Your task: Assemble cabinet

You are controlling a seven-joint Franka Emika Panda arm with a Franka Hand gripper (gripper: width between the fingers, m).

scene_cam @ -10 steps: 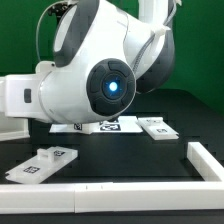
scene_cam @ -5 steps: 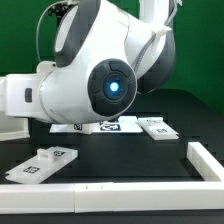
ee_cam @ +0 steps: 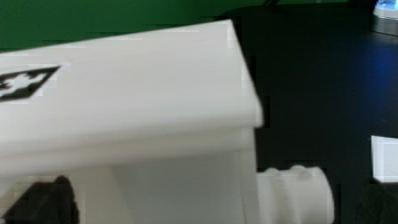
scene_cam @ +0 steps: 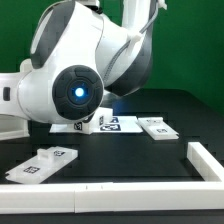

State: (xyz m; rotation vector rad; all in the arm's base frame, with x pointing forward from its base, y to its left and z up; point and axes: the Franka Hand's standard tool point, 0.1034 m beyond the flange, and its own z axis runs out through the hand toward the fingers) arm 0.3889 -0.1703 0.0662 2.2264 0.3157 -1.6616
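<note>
- Close up in the wrist view: the cabinet body [ee_cam: 125,110], white, filling most of the frame, with a black-and-white tag [ee_cam: 25,82] on its upper face and a small ridged knob [ee_cam: 294,188] sticking out of the side below.
- Near that knob but apart from it, on the black table [ee_cam: 311,60]: the edge of another white piece [ee_cam: 384,158] (too little showing to name it).
- Gripper: jaws spread as wide as they go, not seen clamped on anything. Hidden behind the arm in the exterior view, but a black finger shows at the lower left in the wrist view.
- Blocking the middle of the exterior view: the bulky white robot arm [scene_cam: 90,60], with a blue light [scene_cam: 78,92] glowing on its round joint.
- Just below that joint and partly covered by it: the marker board [scene_cam: 120,124], flat on the table.
- Just beside the board, toward the exterior view's right: a small flat panel [scene_cam: 158,127] with a tag, lying flat.
- Nearer the camera, toward the exterior view's left: a second flat panel [scene_cam: 45,163], also tagged, well apart from the first.
- Along the front edge and up the exterior view's right: the long white rail [scene_cam: 120,192].
- At the exterior view's left edge, half behind the arm: a white block [scene_cam: 10,105], cannot tell what.
</note>
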